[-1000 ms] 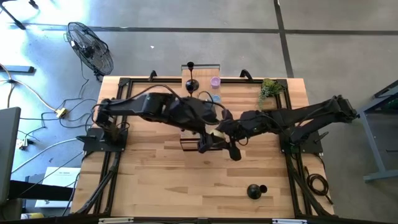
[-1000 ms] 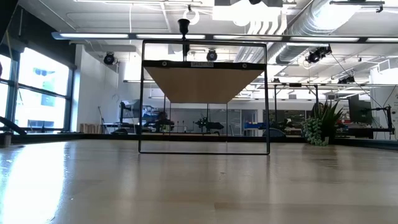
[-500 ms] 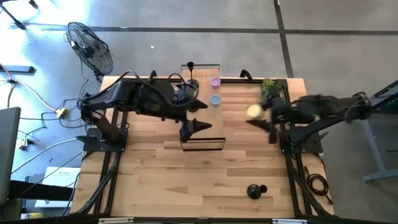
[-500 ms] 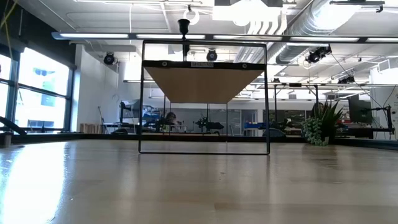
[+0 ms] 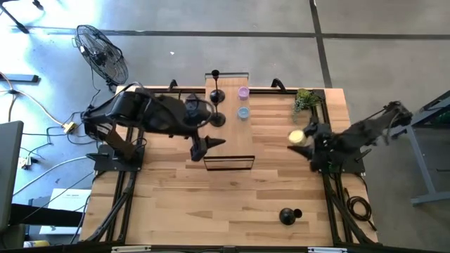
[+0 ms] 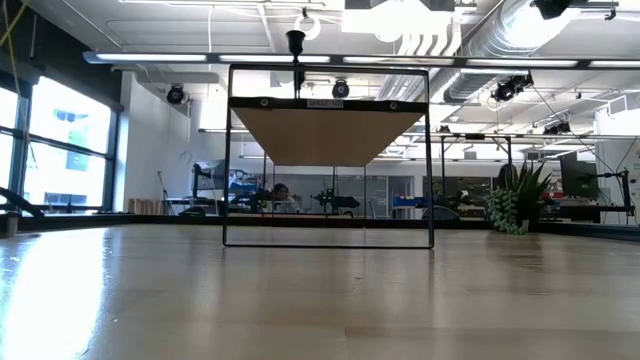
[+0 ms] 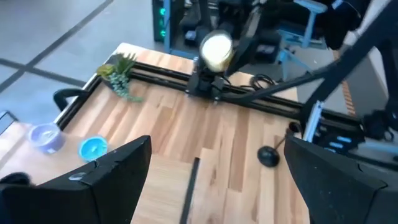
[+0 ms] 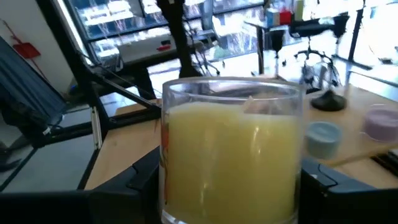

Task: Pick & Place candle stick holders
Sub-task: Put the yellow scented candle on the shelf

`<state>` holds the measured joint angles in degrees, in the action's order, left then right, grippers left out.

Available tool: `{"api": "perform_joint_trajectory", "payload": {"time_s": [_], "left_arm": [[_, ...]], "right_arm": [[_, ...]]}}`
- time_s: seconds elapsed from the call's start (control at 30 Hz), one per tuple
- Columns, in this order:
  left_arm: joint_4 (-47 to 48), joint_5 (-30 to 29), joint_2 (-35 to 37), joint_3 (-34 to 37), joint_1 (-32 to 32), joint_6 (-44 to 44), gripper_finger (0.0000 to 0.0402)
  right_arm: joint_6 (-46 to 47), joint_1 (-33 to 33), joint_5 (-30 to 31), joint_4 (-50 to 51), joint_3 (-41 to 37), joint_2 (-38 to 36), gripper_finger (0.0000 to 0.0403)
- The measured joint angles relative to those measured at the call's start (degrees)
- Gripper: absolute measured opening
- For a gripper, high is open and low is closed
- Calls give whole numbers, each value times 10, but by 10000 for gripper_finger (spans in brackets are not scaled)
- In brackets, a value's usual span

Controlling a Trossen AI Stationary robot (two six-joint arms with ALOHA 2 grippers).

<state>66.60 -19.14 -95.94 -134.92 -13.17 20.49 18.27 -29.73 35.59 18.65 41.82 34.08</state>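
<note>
Two black candle stick holders stand upright on a wooden board at the table's far edge. Another [image 5: 288, 215] stands upright near the near right corner, also seen in the left wrist view [image 7: 268, 155]. My right gripper [image 5: 300, 140] is at the table's right edge, shut on a glass jar with a yellow candle [image 8: 231, 155]. My left gripper [image 5: 208, 145] hovers open above the table's middle, left of a black wire rack [image 5: 228, 163]; nothing is between its fingers [image 7: 118, 177]. My right gripper pinches the jar between its two fingers, one on each side of the glass wall's lower part [image 8: 166, 186]. The fingers come about level from the table's right side. The jar stands upright in the hold, lifted clear of the table.
A purple cup [image 5: 243, 92] and a blue cup [image 5: 243, 112] stand near the far edge, with a small green plant [image 5: 305, 100] at the far right. In the low view the rack's frame [image 6: 328, 240] stands mid-table with a holder's stem [image 6: 295, 42] showing above it. Bare wood lies toward the near edge.
My right gripper has drawn back from the table's middle toward the right edge, carrying the yellow candle jar with it, and its wrist has turned. My left gripper has pulled away from the rack toward the left and risen a little, staying open.
</note>
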Motion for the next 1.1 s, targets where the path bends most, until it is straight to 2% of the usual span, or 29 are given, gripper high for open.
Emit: {"api": "perform_joint_trajectory", "payload": {"time_s": [0.23,0.43,0.77,0.93,1.1], "left_arm": [[0,-4,-1,0,-28,-23,360],[0,11,5,0,-31,-37,360],[-44,16,25,0,-29,-73,360],[-73,16,34,0,-29,-105,360],[-67,13,41,0,-20,-112,360]], "right_arm": [[-63,28,-16,-289,-165,17,211],[-59,94,-59,-379,-203,65,211],[-67,222,-250,-496,-202,212,211],[-67,283,-348,-512,-202,260,211],[-68,349,-452,-576,-201,298,211]]}}
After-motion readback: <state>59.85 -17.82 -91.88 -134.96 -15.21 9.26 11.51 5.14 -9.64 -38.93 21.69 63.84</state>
